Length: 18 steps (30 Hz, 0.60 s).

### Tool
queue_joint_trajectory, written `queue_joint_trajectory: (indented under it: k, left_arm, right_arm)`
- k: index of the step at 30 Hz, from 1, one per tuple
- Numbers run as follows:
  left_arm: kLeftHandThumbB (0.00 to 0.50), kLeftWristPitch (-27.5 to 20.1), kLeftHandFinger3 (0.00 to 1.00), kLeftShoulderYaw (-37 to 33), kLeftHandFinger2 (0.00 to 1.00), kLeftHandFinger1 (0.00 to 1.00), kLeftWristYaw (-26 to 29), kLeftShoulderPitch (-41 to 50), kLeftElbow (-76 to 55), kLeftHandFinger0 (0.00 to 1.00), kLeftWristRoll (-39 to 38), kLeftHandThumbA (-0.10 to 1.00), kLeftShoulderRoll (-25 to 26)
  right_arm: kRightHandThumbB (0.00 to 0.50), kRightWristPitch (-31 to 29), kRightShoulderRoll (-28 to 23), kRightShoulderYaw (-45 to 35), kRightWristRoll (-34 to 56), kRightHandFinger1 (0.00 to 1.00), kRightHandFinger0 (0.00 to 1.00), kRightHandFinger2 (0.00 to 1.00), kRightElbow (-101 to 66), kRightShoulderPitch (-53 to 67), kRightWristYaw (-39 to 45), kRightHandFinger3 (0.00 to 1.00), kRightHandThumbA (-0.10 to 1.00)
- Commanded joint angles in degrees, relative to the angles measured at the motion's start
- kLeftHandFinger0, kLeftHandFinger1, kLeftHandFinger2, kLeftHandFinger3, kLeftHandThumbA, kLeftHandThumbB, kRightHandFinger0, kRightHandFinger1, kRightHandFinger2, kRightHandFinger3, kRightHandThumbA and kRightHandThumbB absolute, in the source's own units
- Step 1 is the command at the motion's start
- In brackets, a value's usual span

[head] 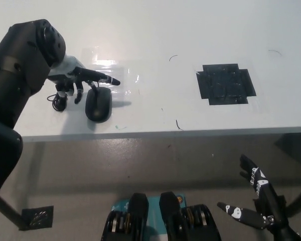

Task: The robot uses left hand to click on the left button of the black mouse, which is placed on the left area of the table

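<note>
Spread fingers are shown on the left hand, which is held over the left part of the white table, with one finger stretched out above the far end of the black mouse; contact cannot be made out. That mouse is found near the table's front edge, its coiled cable beside it. A black tape patch is seen toward the right. Below the table's front edge, the right hand is hung with fingers apart.

Bulky black left arm, white left hand with dark fingers; black right hand with white markings.
</note>
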Motion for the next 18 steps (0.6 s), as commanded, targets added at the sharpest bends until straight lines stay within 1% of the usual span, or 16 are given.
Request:
queue_joint_trajectory:
  k: [1, 2, 3, 4, 5, 6, 7, 8, 10, 11, 12, 13, 15, 16, 17, 18]
  left_arm:
    - [0.300, -1.71, 1.00, 0.11, 0.20, 0.00, 0.75, -0.83, -0.62, 0.00, 0.98, 1.00, 0.12]
    - [0.304, -2.38, 0.98, -0.09, 0.22, 0.00, 0.68, -0.76, -0.24, 0.00, 1.12, 1.00, -0.01]
    - [0.306, -2.63, 0.93, -0.21, 0.28, 0.00, 0.98, -0.55, -0.35, 0.00, 1.29, 1.00, -0.02]
    - [0.307, -2.93, 0.82, -0.18, 0.29, 0.00, 1.30, -0.44, -0.17, 0.00, 1.33, 1.00, -0.11]
    - [0.308, -3.20, 0.98, -0.35, 0.31, 0.00, 1.52, -0.42, -0.28, 0.00, 1.55, 1.00, -0.09]
    - [0.319, -3.17, 0.93, -0.54, 0.29, 0.00, 1.68, -0.55, -0.42, 0.00, 1.86, 1.00, -0.05]
    - [0.323, -2.73, 1.00, -0.25, 0.30, 0.00, 1.48, -0.94, -0.83, 0.00, 1.72, 1.00, 0.16]
    - [0.326, -2.84, 1.00, -0.24, 0.28, 0.00, 1.51, -1.12, -1.12, 0.00, 1.82, 1.00, 0.32]
    - [0.305, -1.42, 1.00, 0.65, 0.39, 0.03, 0.93, -1.91, -1.80, 0.00, 1.24, 1.00, 0.78]
    - [0.294, 0.10, 1.00, 1.34, 0.39, 0.02, 0.13, -2.69, -2.07, 0.00, 0.72, 1.00, 1.04]
    - [0.278, 1.01, 1.00, 1.94, 0.39, 0.03, -0.33, -3.26, -2.24, 0.00, 0.28, 1.00, 1.29]
    - [0.254, 1.99, 1.00, 3.20, 0.30, 0.00, -0.95, -4.30, -2.40, 0.00, -0.77, 1.00, 1.84]
    - [0.254, -1.24, 1.00, 4.57, 0.33, 0.01, 0.36, -5.55, -5.06, 0.00, -1.15, 1.00, 3.91]
    - [0.254, 0.15, 1.00, 5.51, 0.33, 0.00, -0.17, -6.10, -5.64, 0.00, -1.70, 1.00, 4.30]
    - [0.313, 3.26, 1.00, 8.37, 0.20, 0.00, -2.42, -8.65, -6.60, 0.00, -3.92, 1.00, 5.67]
    - [0.328, 4.19, 1.00, 9.48, 0.18, 0.00, -3.00, -9.47, -8.09, 0.00, -4.43, 1.00, 6.59]
  right_arm:
    - [0.154, -0.23, -0.92, -0.19, -0.18, 0.98, 0.93, 1.00, -1.85, -1.09, 0.85, 1.00, 1.00]
    - [0.153, -0.56, -0.97, -0.16, -0.32, 0.97, 0.92, 1.00, -1.74, -1.05, 0.80, 1.00, 1.00]
    - [0.154, -0.53, -0.97, -0.15, -0.46, 0.97, 0.92, 1.00, -1.81, -0.99, 0.74, 1.00, 1.00]
    - [0.157, -0.35, -0.99, -0.19, -0.35, 0.97, 0.92, 1.00, -1.86, -0.92, 0.77, 1.00, 1.00]
    - [0.164, -0.26, -0.97, -0.22, -0.28, 0.97, 0.92, 1.00, -1.85, -0.91, 0.77, 1.00, 1.00]
    - [0.165, -0.36, -0.92, -0.22, -0.17, 0.97, 0.92, 1.00, -1.86, -0.80, 0.78, 1.00, 1.00]
    - [0.167, -0.42, -0.90, -0.18, -0.34, 0.97, 0.92, 1.00, -1.99, -0.66, 0.72, 1.00, 1.00]
    - [0.167, -0.44, -0.92, -0.15, -0.37, 0.97, 0.92, 1.00, -2.01, -0.67, 0.74, 1.00, 1.00]
    - [0.167, -0.64, -0.63, -0.14, -0.55, 0.97, 0.91, 1.00, -1.78, -0.51, 0.44, 1.00, 1.00]
    - [0.168, -0.71, -0.64, -0.13, -0.59, 0.97, 0.91, 1.00, -1.73, -0.51, 0.43, 1.00, 1.00]
    - [0.170, -0.70, -0.62, -0.14, -0.53, 0.96, 0.91, 1.00, -1.72, -0.51, 0.44, 1.00, 1.00]
    - [0.169, -0.69, -0.46, -0.15, -0.34, 0.97, 0.91, 1.00, -1.60, -0.29, 0.42, 1.00, 1.00]
    - [0.172, -0.95, -0.43, -0.17, -0.19, 0.97, 0.92, 1.00, -1.24, -0.28, 0.44, 1.00, 1.00]
    - [0.173, -0.86, -0.40, -0.20, -0.04, 0.97, 0.92, 1.00, -1.26, -0.27, 0.48, 1.00, 1.00]
    - [0.172, -0.56, -0.38, -0.24, 0.05, 0.97, 0.92, 1.00, -1.53, 0.15, 0.48, 1.00, 1.00]
    - [0.172, -0.55, -0.40, -0.25, 0.02, 0.97, 0.92, 1.00, -1.52, 0.19, 0.47, 1.00, 1.00]
